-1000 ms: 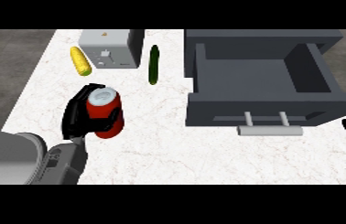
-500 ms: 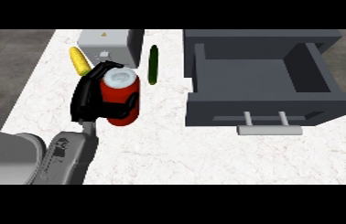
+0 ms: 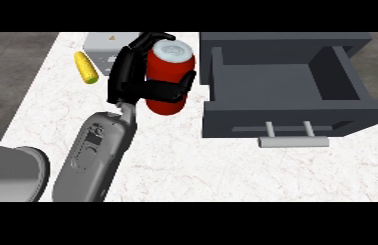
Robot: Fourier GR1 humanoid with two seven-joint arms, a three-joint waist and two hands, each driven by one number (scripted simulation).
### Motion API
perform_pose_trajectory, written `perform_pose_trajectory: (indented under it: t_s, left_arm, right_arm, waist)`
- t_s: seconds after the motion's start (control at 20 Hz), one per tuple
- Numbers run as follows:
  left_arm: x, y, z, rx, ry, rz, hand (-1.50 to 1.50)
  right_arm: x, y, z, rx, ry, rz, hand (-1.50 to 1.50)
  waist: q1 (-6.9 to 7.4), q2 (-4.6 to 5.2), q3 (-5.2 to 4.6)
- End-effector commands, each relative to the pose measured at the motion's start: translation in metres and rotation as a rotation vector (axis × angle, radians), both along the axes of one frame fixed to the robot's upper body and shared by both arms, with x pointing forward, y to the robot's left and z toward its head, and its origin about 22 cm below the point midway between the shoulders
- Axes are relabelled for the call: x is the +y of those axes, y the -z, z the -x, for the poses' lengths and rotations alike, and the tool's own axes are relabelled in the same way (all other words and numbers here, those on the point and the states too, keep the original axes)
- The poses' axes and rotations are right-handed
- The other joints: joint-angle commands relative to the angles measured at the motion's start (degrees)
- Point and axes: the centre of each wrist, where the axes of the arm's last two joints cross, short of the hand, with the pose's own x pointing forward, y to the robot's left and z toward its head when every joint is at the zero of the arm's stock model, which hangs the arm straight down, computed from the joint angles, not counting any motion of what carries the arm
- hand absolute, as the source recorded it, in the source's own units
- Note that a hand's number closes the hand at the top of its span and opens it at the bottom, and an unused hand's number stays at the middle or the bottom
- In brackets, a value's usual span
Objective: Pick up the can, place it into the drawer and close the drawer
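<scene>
The red can [image 3: 168,76] is being grasped by the left hand [image 3: 136,79], whose fingers and thumb are curled round its body. It is being held upright above the counter [image 3: 192,159], just left of the open drawer [image 3: 277,89]. An ear of corn [image 3: 86,67] is lying to the far left, and a grey box [image 3: 105,45] is partly hidden behind the hand. The drawer's handle [image 3: 294,141] is facing the near side.

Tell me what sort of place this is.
Most likely a kitchen counter: a white marbled countertop carries an open dark grey drawer unit and a yellow corn cob, while the black left hand grips a red can.
</scene>
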Motion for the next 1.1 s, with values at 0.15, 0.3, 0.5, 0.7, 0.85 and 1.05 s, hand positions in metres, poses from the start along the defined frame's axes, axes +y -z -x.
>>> perform_pose_trajectory:
  t_s: [0.15, 0.3, 0.5, 0.7, 0.85, 1.05]
  left_arm:
    - [-0.049, -0.055, -0.013, -0.035, 0.026, -0.033, 1.50]
    - [-0.075, -0.073, -0.022, -0.049, 0.034, -0.043, 1.50]
    - [-0.090, -0.082, -0.038, -0.049, 0.041, -0.051, 1.50]
    - [-0.111, -0.115, -0.041, -0.062, 0.025, -0.063, 1.50]
    - [-0.118, -0.126, -0.050, -0.034, 0.029, -0.062, 1.50]
    - [-0.124, -0.125, -0.066, -0.011, 0.025, -0.088, 1.50]
  right_arm:
    - [0.012, -0.011, 0.010, 0.003, 0.011, 0.004, -1.50]
    - [-0.002, 0.002, -0.005, -0.005, 0.008, 0.002, -1.50]
    - [0.007, 0.001, -0.003, -0.010, -0.008, 0.017, -1.50]
    - [0.007, -0.009, 0.000, 0.002, -0.003, 0.020, -1.50]
    - [-0.012, -0.013, -0.013, -0.001, -0.011, 0.001, -1.50]
    - [0.001, -0.001, -0.002, -0.001, 0.002, -0.001, -1.50]
  waist:
    - [-0.33, 0.00, -0.02]
    - [-0.55, 0.15, 0.01]
    - [-0.88, 0.25, 0.00]
    - [-0.96, 0.20, 0.00]
    - [-0.96, 0.29, 0.02]
    - [-1.68, 0.46, 0.03]
